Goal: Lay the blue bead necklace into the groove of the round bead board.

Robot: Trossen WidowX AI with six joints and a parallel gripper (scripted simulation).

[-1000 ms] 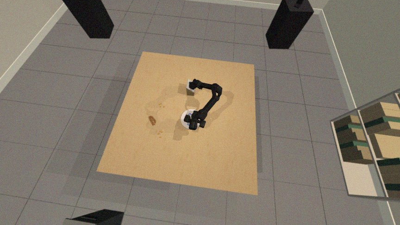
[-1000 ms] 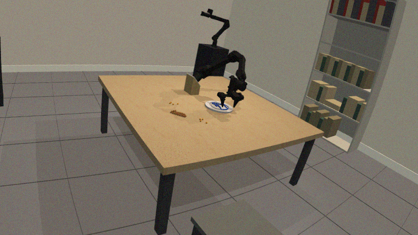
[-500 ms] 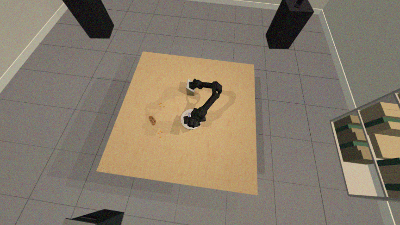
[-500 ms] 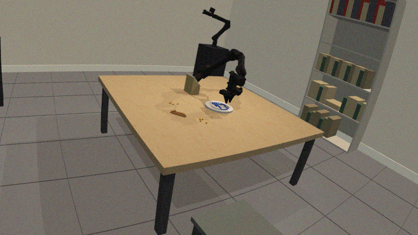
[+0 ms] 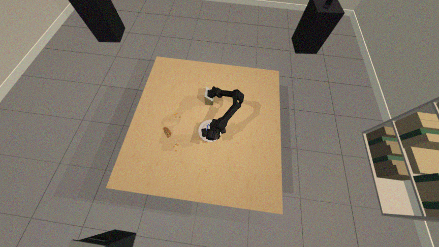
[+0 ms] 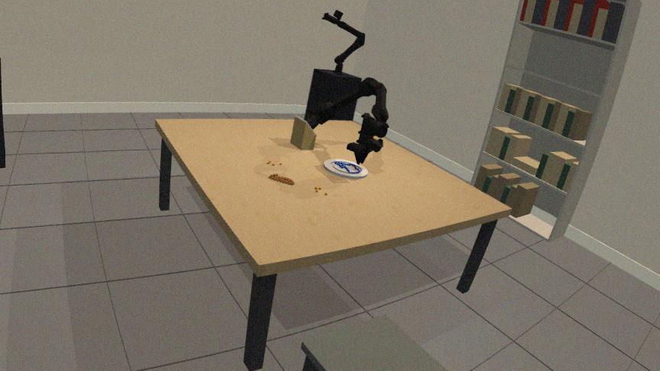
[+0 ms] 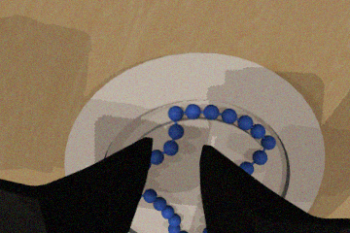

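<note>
My gripper (image 7: 176, 149) hung above the round bead board (image 7: 130, 89), fingers partly drawn in with a narrow gap between them and nothing clamped; a few beads of the blue bead necklace (image 7: 210, 112) showed through that gap. The necklace lay on the white board near the middle of the table (image 6: 341, 230), its far arc following the groove while the near-left stretch kinked inward across the board's centre. To the left on the table sat a small brown bead pile (image 6: 281, 179) and scattered orange beads (image 6: 319, 190), well apart from the board, with a tan block (image 6: 302, 133) farther back.
</note>
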